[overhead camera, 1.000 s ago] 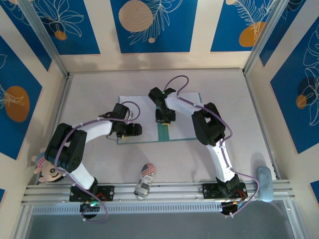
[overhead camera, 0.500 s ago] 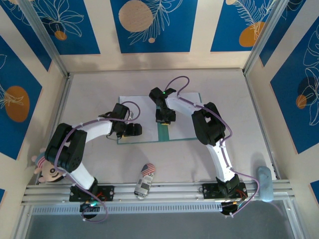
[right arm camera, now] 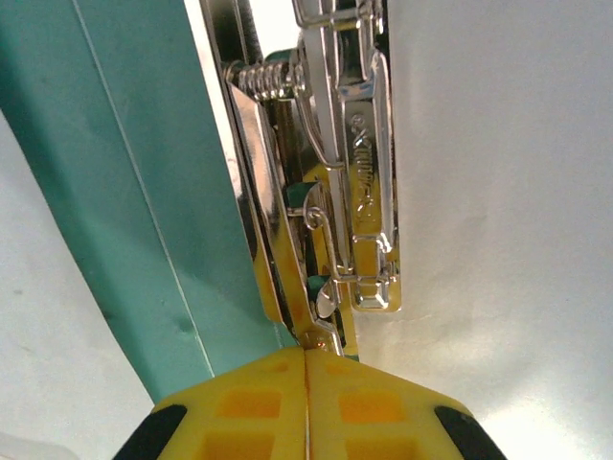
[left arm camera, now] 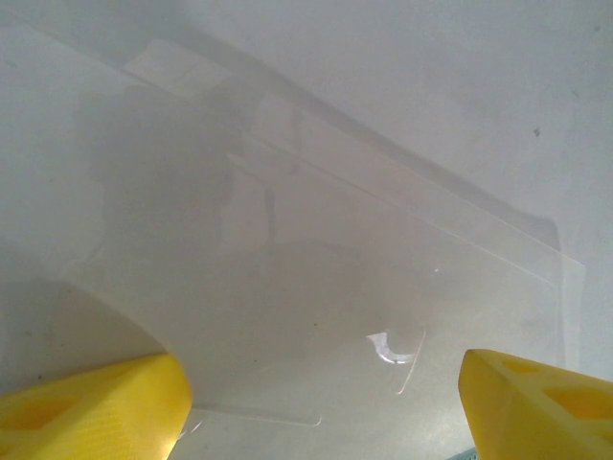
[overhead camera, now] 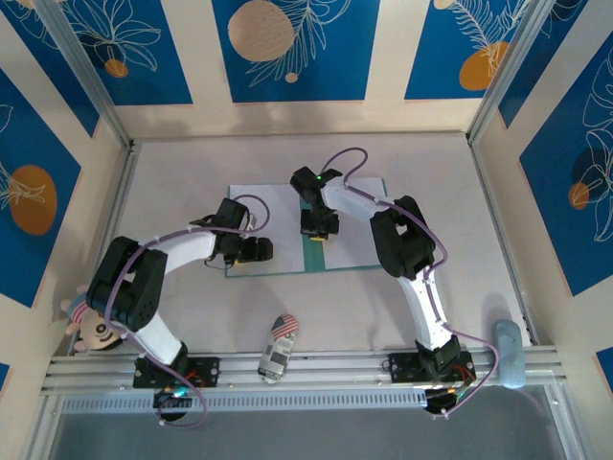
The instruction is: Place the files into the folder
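Toy car (overhead camera: 278,350) sits well behind. Left gripper (left arm camera: 323,383) gapes over the files (left arm camera: 316,249); right gripper (right arm camera: 306,356) is closed, tips at the metal clip (right arm camera: 369,182) of the folder (right arm camera: 134,192).

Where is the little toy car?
In the top view, the small silver toy car sits at the near edge of the table, between the left arm base and the right arm base.
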Controlling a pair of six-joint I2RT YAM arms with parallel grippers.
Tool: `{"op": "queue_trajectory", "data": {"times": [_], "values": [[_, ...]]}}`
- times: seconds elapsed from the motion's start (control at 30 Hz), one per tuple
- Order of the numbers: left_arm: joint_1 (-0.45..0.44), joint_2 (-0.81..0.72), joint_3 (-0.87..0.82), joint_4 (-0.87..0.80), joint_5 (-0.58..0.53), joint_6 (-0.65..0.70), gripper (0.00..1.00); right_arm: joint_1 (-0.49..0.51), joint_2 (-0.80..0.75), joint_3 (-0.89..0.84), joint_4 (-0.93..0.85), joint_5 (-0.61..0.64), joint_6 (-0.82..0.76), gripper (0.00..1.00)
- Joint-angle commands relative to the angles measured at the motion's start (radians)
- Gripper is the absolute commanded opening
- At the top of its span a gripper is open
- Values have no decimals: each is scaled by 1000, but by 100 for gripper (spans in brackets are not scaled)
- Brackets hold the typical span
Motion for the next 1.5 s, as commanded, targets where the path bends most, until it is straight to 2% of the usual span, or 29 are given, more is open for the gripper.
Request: {"op": "queue_trajectory", "data": {"times": [0.0,0.4,0.93,1.27,1.47], "values": [[2,97,-72,-184,17,-2,80,-21,64,-51,-6,1,0,9],[1,106,-66,-188,13,-4,80,-20,15,39,-59,18,-26,9],[1,112,-62,-194,10,-6,79,-20,-20,73,-87,31,-38,10],[1,116,-58,-194,7,-8,79,-18,-78,121,-127,26,-51,27],[1,120,-42,-205,3,-8,79,-12,-166,126,-114,2,-72,30]]}}
